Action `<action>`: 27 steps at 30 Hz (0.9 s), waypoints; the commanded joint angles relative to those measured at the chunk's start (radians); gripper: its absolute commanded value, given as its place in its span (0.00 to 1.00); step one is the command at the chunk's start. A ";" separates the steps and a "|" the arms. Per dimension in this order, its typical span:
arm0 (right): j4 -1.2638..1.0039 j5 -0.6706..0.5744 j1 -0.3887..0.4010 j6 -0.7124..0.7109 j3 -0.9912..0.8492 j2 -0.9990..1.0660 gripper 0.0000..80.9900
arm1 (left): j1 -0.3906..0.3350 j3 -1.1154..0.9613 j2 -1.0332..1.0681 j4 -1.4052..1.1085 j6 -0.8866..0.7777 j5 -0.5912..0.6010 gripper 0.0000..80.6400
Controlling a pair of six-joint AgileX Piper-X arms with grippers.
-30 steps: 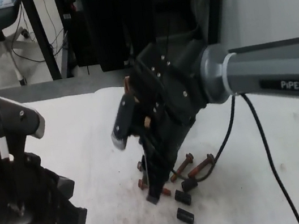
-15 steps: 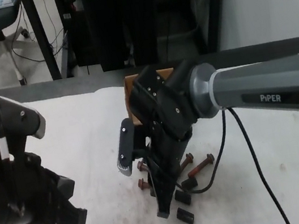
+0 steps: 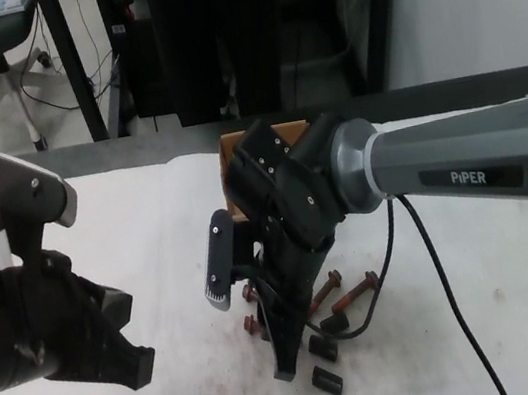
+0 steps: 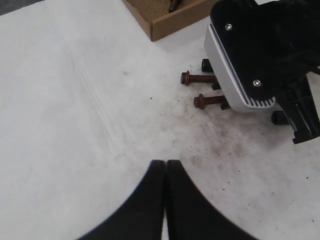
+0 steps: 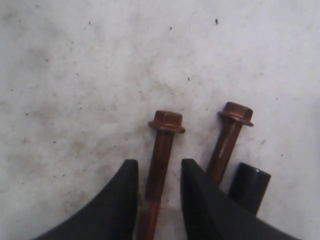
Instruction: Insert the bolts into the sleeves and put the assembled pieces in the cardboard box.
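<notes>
**Lined up for the pick.** The right gripper (image 5: 159, 172) stands low over the bench (image 5: 75, 75). Its fingers are apart and straddle the shank of a rusty bolt (image 5: 164, 145). A sliver of bench shows on either side of the shank, so the bolt is framed for a grasp but not yet clamped. The fingers sit along the shank, behind the head, which looks the surest place to take hold.

A second bolt (image 5: 229, 137) lies just beside the first. A black sleeve (image 5: 249, 186) rests near that second bolt's shank. The loose parts sit in one cluster just beside the box (image 4: 172, 25), which should keep each carry short. A dark piece lies inside the box, but too little of it shows to name.

The left gripper (image 4: 166, 167) hangs well off to the side over bare bench, fingers pressed together and holding nothing. It is probably parked clear of the pile until a sleeve needs steadying. The bolts in view lie bare, but the piece in the box suggests the job is already under way.
</notes>
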 commanded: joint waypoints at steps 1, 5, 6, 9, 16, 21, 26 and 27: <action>-0.011 -0.001 -0.005 -0.008 -0.011 -0.002 0.34 | 0.002 -0.002 -0.010 -0.017 0.001 -0.010 0.00; -0.011 -0.011 -0.005 -0.008 -0.011 -0.002 0.34 | 0.002 -0.002 -0.010 -0.017 0.001 -0.010 0.00; -0.012 -0.015 -0.005 -0.008 -0.011 -0.002 0.34 | 0.002 -0.002 -0.010 -0.017 0.001 -0.010 0.00; -0.018 -0.024 -0.005 -0.008 -0.013 0.008 0.34 | 0.002 -0.002 -0.010 -0.017 0.001 -0.010 0.00; -0.018 -0.024 -0.005 -0.008 -0.016 0.035 0.34 | 0.002 -0.002 -0.010 -0.017 0.001 -0.010 0.00; -0.018 -0.024 -0.005 -0.008 -0.016 0.035 0.34 | 0.002 -0.002 -0.010 -0.017 0.001 -0.010 0.00; -0.042 -0.024 -0.005 -0.008 -0.016 0.042 0.34 | 0.002 -0.002 -0.010 -0.017 0.001 -0.010 0.00; -0.042 -0.024 -0.005 -0.008 -0.018 0.044 0.34 | 0.002 -0.002 -0.010 -0.017 0.001 -0.010 0.00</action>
